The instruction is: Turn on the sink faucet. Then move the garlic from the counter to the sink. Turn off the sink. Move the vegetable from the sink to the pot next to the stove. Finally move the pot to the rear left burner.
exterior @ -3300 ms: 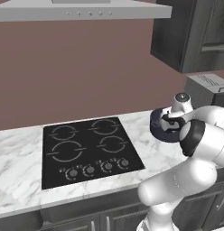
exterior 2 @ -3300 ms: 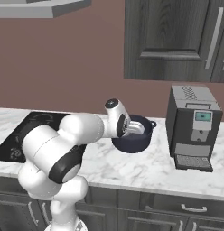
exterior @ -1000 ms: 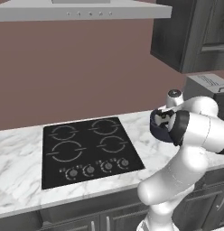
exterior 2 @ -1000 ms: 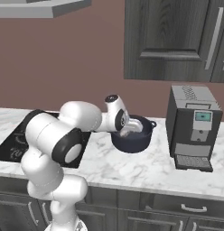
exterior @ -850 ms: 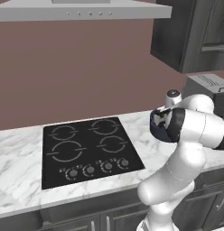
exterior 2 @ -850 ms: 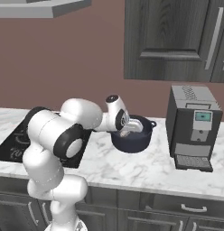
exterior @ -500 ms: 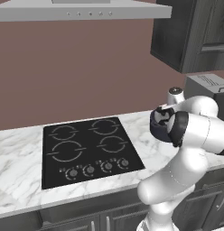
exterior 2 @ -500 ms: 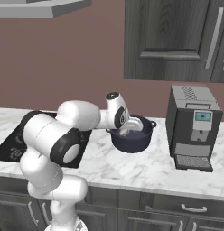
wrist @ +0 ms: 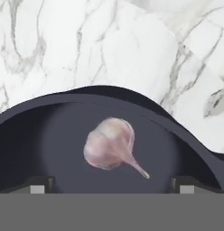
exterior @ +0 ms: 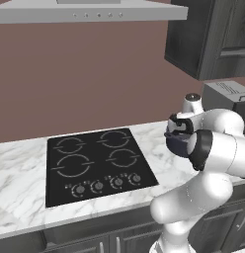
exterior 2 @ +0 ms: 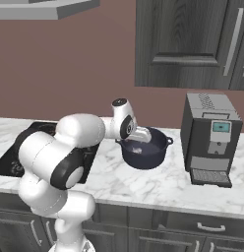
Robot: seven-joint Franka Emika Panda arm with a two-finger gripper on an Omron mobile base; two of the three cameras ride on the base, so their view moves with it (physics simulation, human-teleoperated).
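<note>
Dark blue pot (exterior 2: 142, 151) stands on the marble desk (exterior 2: 158, 182), between the black stove (exterior: 97, 163) and a coffee machine (exterior 2: 211, 139). Garlic (wrist: 110, 143) lies loose on the pot floor. Gripper (wrist: 112, 185) hangs above the pot, its fingers (wrist: 38, 184) spread wide, empty, apart from the bulb.

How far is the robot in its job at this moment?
Done: the garlic lies inside the pot, free of the open pincer above it. In hand: nothing. Left: carrying the pot from the counter to the rear left burner of the stove.
</note>
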